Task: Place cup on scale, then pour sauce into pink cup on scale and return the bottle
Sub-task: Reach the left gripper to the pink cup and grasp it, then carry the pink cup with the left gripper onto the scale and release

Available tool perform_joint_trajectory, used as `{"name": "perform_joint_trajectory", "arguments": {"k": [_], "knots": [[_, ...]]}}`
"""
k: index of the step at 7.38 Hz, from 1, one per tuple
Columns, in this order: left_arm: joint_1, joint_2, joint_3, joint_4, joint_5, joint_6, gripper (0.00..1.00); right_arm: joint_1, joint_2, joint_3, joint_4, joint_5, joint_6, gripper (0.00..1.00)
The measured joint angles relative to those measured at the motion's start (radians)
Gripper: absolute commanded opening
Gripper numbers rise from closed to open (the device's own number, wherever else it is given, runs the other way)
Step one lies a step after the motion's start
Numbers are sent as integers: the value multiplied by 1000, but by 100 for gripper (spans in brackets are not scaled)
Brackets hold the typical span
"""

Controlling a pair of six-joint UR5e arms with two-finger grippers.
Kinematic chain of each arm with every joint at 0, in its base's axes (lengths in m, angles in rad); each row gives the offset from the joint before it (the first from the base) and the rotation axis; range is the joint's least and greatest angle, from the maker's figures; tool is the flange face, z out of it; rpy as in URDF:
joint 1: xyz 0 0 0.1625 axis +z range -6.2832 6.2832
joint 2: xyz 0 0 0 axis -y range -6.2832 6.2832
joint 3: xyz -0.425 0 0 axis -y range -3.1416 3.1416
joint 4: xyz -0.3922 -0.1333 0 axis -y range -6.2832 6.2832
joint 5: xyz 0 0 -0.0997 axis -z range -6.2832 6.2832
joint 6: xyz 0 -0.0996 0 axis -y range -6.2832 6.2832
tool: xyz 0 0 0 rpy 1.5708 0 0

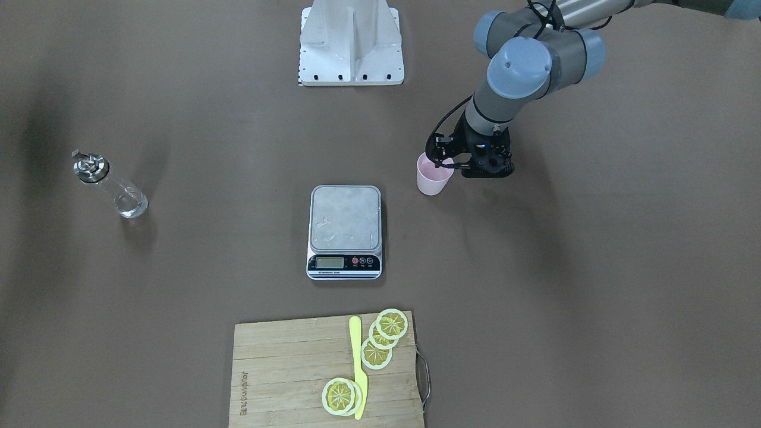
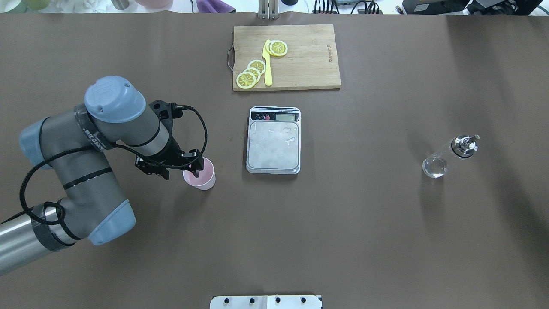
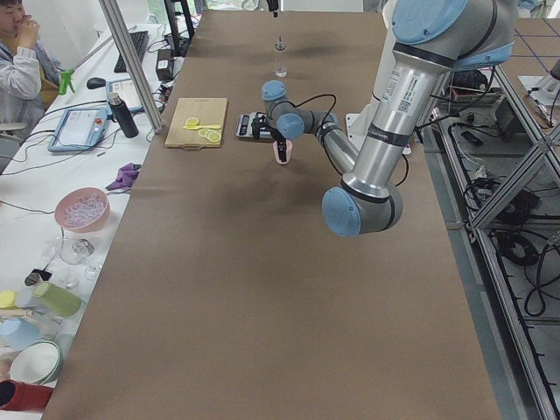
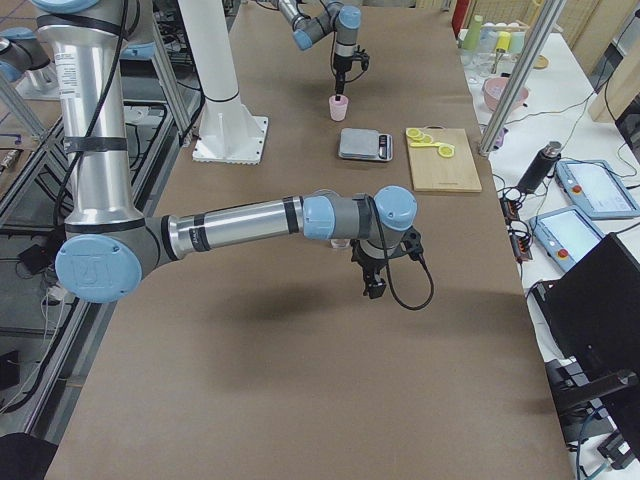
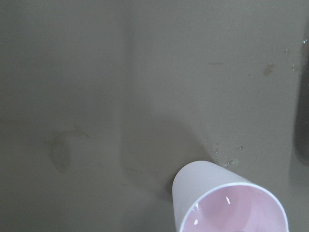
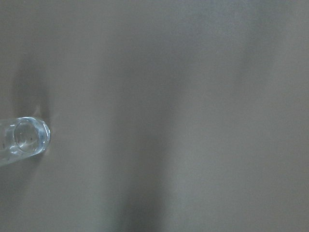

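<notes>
From the overhead view I saw the cup (image 2: 205, 178) standing upright on the table (image 2: 343, 223), at about 8 o'clock from the scale (image 2: 273, 146), near it but not touching. The left gripper (image 2: 195, 171) hung at the cup's rim with one finger reaching inside; I could not tell whether it was pinching the wall. The bottle (image 2: 446, 158) stood upright, well away at the scale's 3 o'clock. The right gripper (image 4: 373, 288) hovered above the table, and I could not tell whether it was spread or pressed together.

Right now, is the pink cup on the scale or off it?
Off. The cup stands upright on the table, apart from the scale, whose platform holds no cup; the left gripper is at the cup's rim.
</notes>
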Motion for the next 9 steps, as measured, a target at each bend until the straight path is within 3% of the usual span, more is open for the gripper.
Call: {"name": "perform_joint_trajectory", "arguments": {"k": [4, 6, 8, 9], "knots": [[15, -22, 2, 4, -5, -11, 0, -21, -4, 38, 1, 69, 2, 100], [11, -77, 0, 13, -5, -21, 0, -47, -55, 141, 5, 90, 5, 100], [8, -175, 37, 17, 2, -73, 0, -75, -152, 242, 105, 117, 6, 99], [7, -244, 85, 18, 14, -100, 0, -85, -216, 255, 227, 146, 11, 99]]}}
